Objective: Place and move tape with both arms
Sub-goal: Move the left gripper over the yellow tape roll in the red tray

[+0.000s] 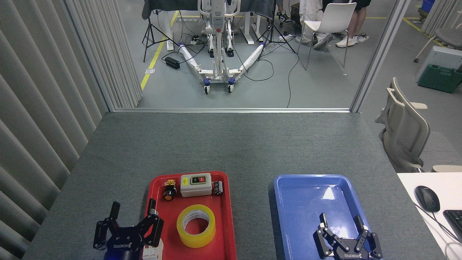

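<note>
The left gripper (134, 212) hovered with fingers spread apart over the near left edge of a red tray (228, 216), just beside the tape (196, 225), which lay flat there. The right gripper (341, 221), also spread, hung over an empty blue tray (288, 216). The roll looked light, stiff and smooth-sided; pinching its wall through the core seemed safest.

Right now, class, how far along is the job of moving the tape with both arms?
Nothing looks done: the tape lies flat in the red tray. Nothing is in hand; the left gripper and right gripper are open and empty. Left to do: grasping and moving it; the blue tray holds nothing.
</note>
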